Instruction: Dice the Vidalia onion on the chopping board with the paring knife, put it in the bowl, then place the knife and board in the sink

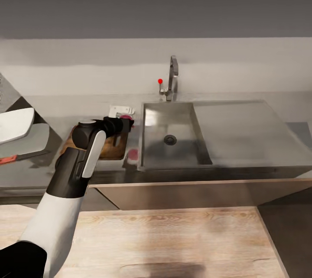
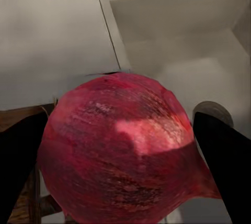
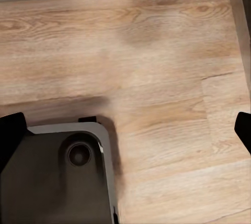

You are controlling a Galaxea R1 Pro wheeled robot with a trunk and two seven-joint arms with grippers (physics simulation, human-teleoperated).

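The Vidalia onion [image 2: 123, 156], pinkish-red, is held between my left gripper's black fingers [image 2: 222, 156]. In the head view my left gripper [image 1: 126, 123] is shut on the onion [image 1: 125, 117], above the far right corner of the brown chopping board [image 1: 113, 147], just left of the sink [image 1: 173, 133]. The grey steel basin shows only its round drain [image 1: 170, 140]. The white bowl [image 1: 15, 124] stands at the far left of the countertop [image 1: 242, 130]. In front of the bowl lies the paring knife [image 1: 24, 156]. My right gripper [image 3: 128, 127] hangs open over the wooden floor.
A chrome tap [image 1: 173, 76] with a red knob [image 1: 160, 81] rises behind the sink. A small white object [image 1: 121, 110] lies behind the board. A pink patch [image 1: 133, 154] shows on the worktop by the sink's left rim. My base [image 3: 52, 177] is below the right gripper.
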